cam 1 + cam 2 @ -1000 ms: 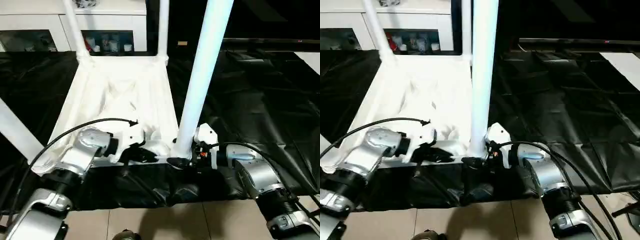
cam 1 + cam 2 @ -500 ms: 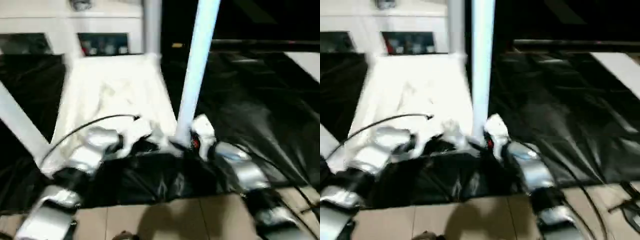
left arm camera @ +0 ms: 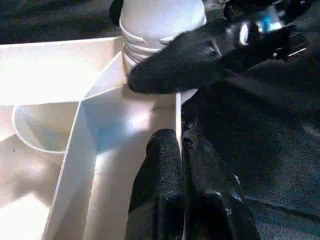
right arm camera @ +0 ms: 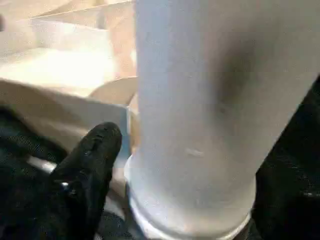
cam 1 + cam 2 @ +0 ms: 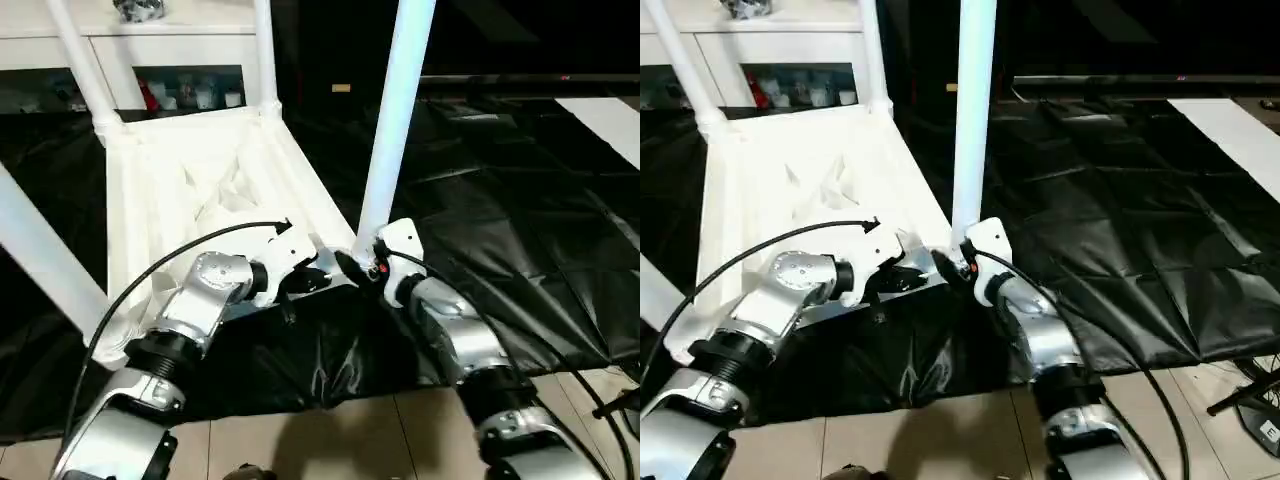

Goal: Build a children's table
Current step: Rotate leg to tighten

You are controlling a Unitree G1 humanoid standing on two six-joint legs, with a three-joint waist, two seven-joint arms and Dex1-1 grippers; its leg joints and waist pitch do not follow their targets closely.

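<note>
We judge the upturned top (image 5: 190,190) on the black sheet (image 5: 520,230) light, stiff, slick; our left tool (image 3: 181,165) pinches its near rim, our right tool (image 5: 352,268) gapes around the leg (image 5: 392,130) at 4 o'clock, best gripped low.

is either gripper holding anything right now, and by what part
The left gripper is shut on the near rim of the upturned table top. The right gripper's fingers stand around the base of the near-right leg; whether they clamp it cannot be told.
</note>
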